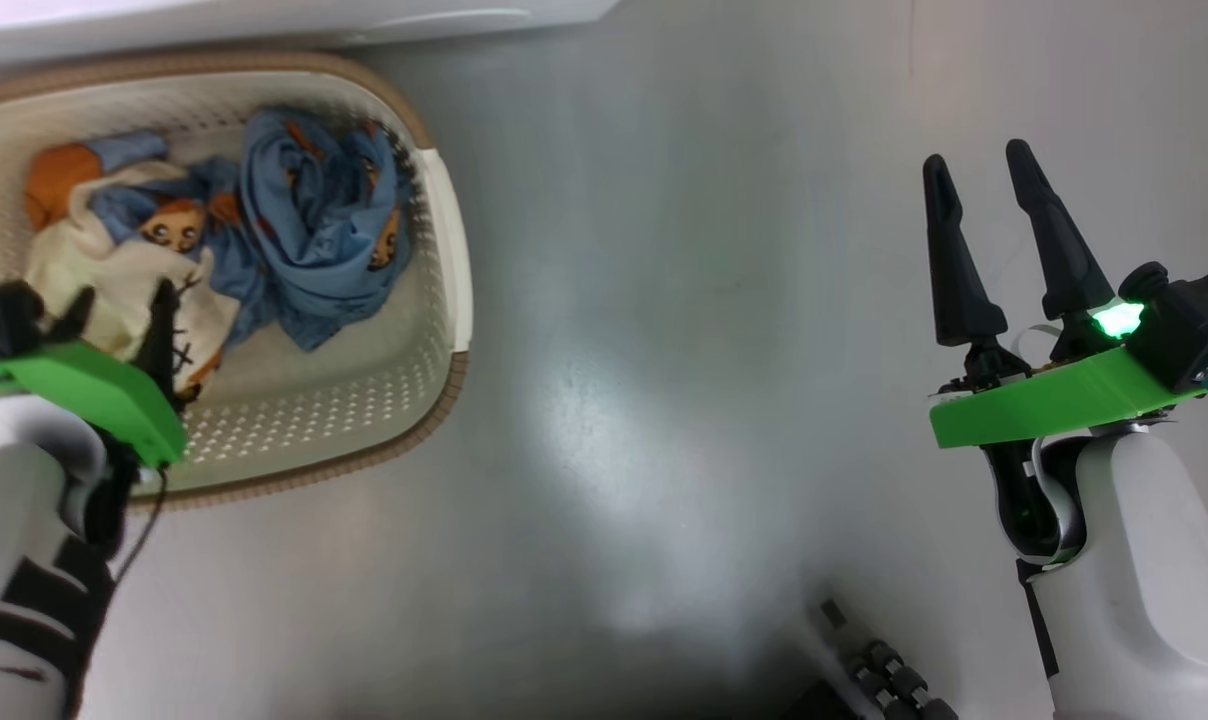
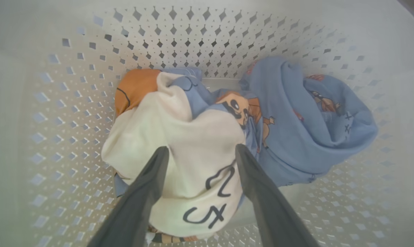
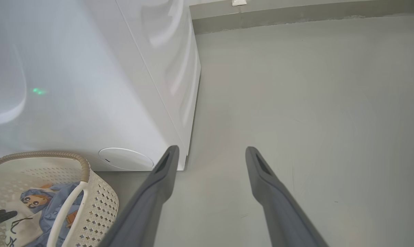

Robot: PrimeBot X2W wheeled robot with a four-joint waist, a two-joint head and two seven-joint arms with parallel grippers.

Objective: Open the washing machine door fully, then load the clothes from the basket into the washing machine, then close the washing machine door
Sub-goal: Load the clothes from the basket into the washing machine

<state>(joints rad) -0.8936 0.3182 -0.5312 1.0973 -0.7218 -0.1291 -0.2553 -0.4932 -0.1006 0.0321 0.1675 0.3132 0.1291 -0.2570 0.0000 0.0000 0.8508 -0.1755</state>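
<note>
Two soft items lie bunched together in one cream perforated basket (image 1: 451, 250) on the grey floor (image 1: 684, 380), just in front of the white washing machine (image 3: 90, 85): a light blue garment (image 1: 314, 220) with orange cartoon prints and a cream garment (image 2: 179, 120) with black marks. The left gripper (image 2: 201, 151) reaches down into the basket, its two fingers apart over the cream garment; whether they touch it I cannot tell. The right gripper (image 1: 977, 160) hangs over bare floor, well away, its two fingers likewise apart, holding nothing.
</note>
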